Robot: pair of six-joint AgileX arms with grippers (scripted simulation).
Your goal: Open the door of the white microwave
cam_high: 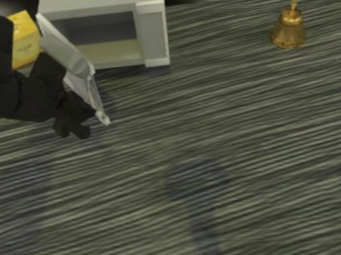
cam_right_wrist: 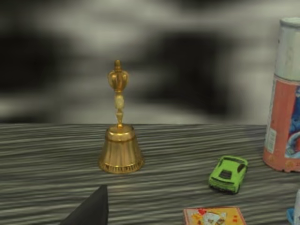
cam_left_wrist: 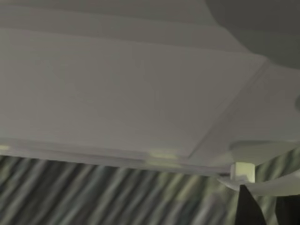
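Note:
The white microwave (cam_high: 108, 11) stands at the table's far left with its cavity showing. Its door (cam_high: 70, 59) is swung partly out toward the front right, hinged at the box's left corner. My left gripper (cam_high: 79, 122) is at the door's free edge, shut on the thin handle strip (cam_left_wrist: 272, 183). In the left wrist view the door panel (cam_left_wrist: 117, 89) fills most of the picture, and a dark fingertip (cam_left_wrist: 248, 211) sits just under the strip. My right gripper is outside the top view; only a dark wedge of it (cam_right_wrist: 91, 211) shows, parked near the bell.
A yellow cube (cam_high: 24, 36) sits left of the microwave, behind my left arm. A brass bell (cam_high: 288, 28) stands at the far right. Near it are a green toy car (cam_right_wrist: 228, 173), a tall can (cam_right_wrist: 283, 126) and a picture card (cam_right_wrist: 214, 216).

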